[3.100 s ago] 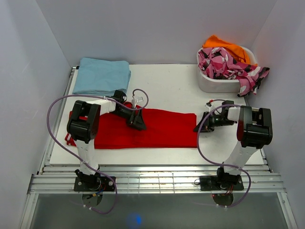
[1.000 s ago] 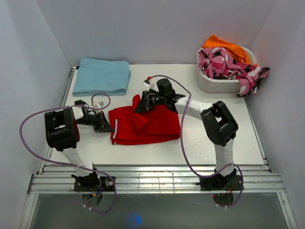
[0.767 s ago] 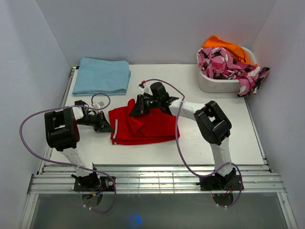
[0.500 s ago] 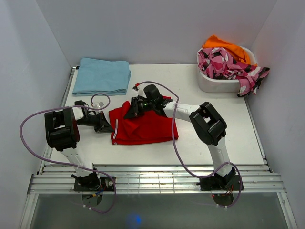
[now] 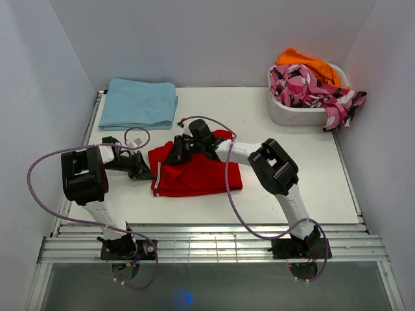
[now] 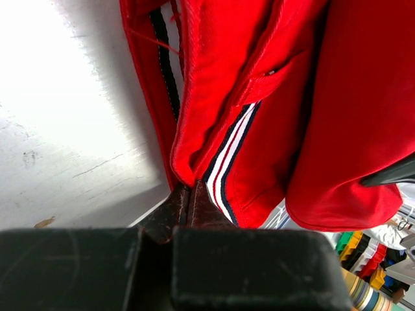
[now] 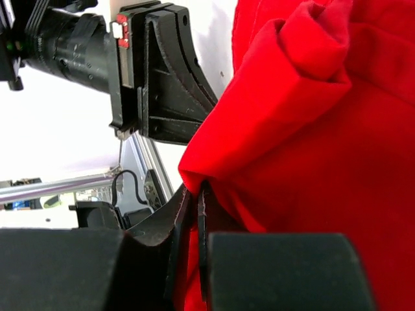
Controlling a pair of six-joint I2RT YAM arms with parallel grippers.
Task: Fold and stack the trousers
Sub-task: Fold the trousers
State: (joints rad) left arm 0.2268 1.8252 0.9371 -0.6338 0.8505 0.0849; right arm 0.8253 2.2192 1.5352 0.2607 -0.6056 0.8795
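The red trousers (image 5: 202, 176) lie folded on the white board, with the white-striped edge at the left. My left gripper (image 5: 149, 174) lies low at that left edge. In the left wrist view its jaws (image 6: 189, 189) are shut on the hem of the trousers (image 6: 259, 97) beside the stripe. My right gripper (image 5: 172, 157) reaches over the trousers from the right and holds a raised fold above their upper left part. In the right wrist view the right gripper (image 7: 196, 191) is shut on a bunch of the trousers (image 7: 311, 129), and the left gripper (image 7: 162, 84) shows just beyond.
A folded light blue garment (image 5: 138, 102) lies at the back left. A white tub (image 5: 292, 114) at the back right holds a pink-black-white garment (image 5: 305, 87) and an orange one (image 5: 308, 63). Walls close in left, right and behind.
My right gripper has carried the fold of red fabric leftwards over the trousers, towards the left gripper. The left gripper has stayed at the left edge.
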